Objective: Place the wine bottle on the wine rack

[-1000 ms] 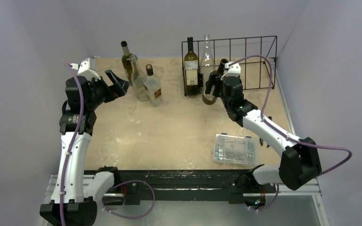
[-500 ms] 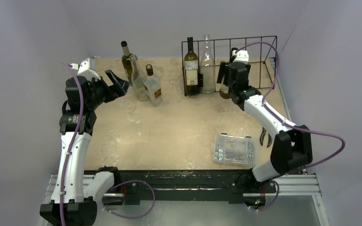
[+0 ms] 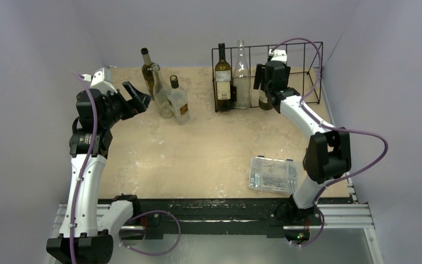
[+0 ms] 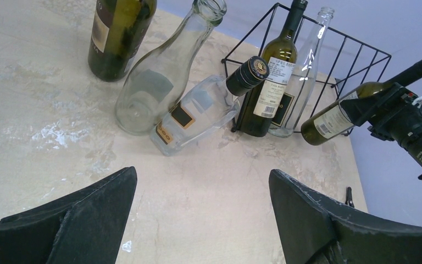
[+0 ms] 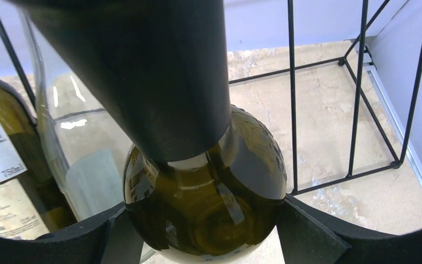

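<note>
My right gripper (image 3: pixel 266 78) is shut on a green wine bottle (image 3: pixel 263 101) near its neck and shoulder. It holds the bottle tilted at the black wire wine rack (image 3: pixel 303 70), right beside the clear bottle (image 3: pixel 242 71) standing there. In the right wrist view the bottle (image 5: pixel 206 192) fills the space between my fingers (image 5: pixel 307 231), with rack bars (image 5: pixel 357 110) behind. The left wrist view shows the bottle (image 4: pixel 335 118) leaning, its base low by the rack (image 4: pixel 362 60). My left gripper (image 3: pixel 136 96) is open and empty (image 4: pixel 203 203).
A dark labelled bottle (image 3: pixel 223 77) stands in the rack's left slot. A green bottle (image 3: pixel 147 69), a clear bottle (image 3: pixel 162 96) and a small black-capped bottle (image 3: pixel 178 102) stand at the back left. A clear parts box (image 3: pixel 273 174) and a black tool (image 3: pixel 309 160) lie front right.
My right arm has carried the green bottle right and back, from in front of the rack's left end to the slot beside the clear bottle. The left arm has not moved.
</note>
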Available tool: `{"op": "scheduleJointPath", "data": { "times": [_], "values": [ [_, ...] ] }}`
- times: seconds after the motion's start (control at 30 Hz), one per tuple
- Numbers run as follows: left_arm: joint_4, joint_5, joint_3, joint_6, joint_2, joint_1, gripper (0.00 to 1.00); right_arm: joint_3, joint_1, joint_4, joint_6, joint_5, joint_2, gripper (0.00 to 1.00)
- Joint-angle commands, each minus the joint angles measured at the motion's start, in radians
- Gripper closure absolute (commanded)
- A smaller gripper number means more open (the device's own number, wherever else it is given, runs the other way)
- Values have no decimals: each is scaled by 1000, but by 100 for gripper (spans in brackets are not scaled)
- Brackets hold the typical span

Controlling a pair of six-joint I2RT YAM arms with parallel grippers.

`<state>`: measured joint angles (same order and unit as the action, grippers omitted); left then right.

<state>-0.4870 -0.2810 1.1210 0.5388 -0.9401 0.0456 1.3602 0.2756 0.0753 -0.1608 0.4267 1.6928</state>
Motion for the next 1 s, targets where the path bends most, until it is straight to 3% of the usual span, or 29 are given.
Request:
{"op": "scheduleJointPath", "data": {
  "times": [0.0,0.67,0.97],
  "values": [
    [39,-3,17,0,21,7,10,117,-10,-58,16,-11,-1,100],
    [34,3,22,0,11,8,10,239,-22,-15,-6,-95,130,100],
    [30,1,26,-4,8,8,10,268,-39,-8,-16,-106,192,93]
  ]
}}
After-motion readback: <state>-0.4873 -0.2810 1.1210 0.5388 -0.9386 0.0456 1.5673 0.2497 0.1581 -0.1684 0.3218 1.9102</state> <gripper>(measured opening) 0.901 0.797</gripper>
